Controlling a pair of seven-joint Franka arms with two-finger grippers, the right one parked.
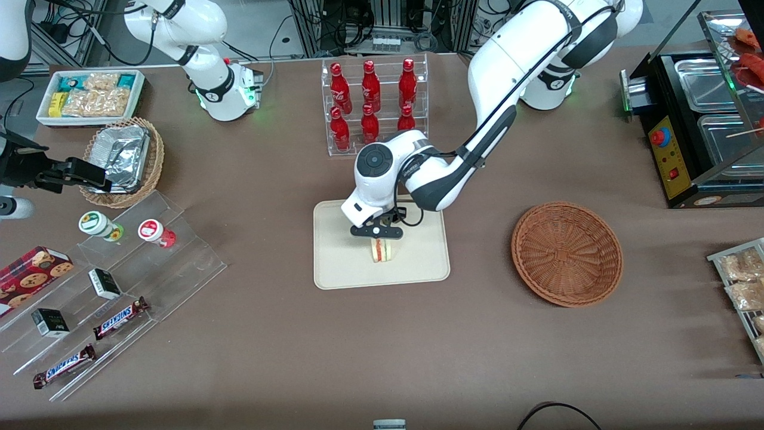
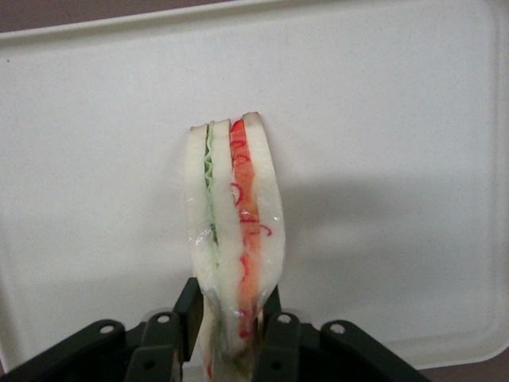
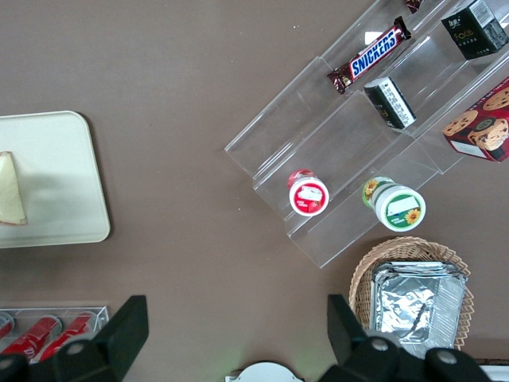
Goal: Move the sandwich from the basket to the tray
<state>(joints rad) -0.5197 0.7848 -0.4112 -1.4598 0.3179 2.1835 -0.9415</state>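
Black two-finger gripper [image 1: 378, 234] is pinching the small clear-wrapped triangular sandwich [image 1: 382, 250] by one end, its long axis running straight out from the fingertips toward the front camera, directly over the flat cream-beige plastic tray [image 1: 334, 269]; the round dark-brown wicker basket [image 1: 567, 254] sits empty, well apart.

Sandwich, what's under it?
The tray is under the sandwich, which the gripper pinches above it. Whether the sandwich touches the tray cannot be seen.
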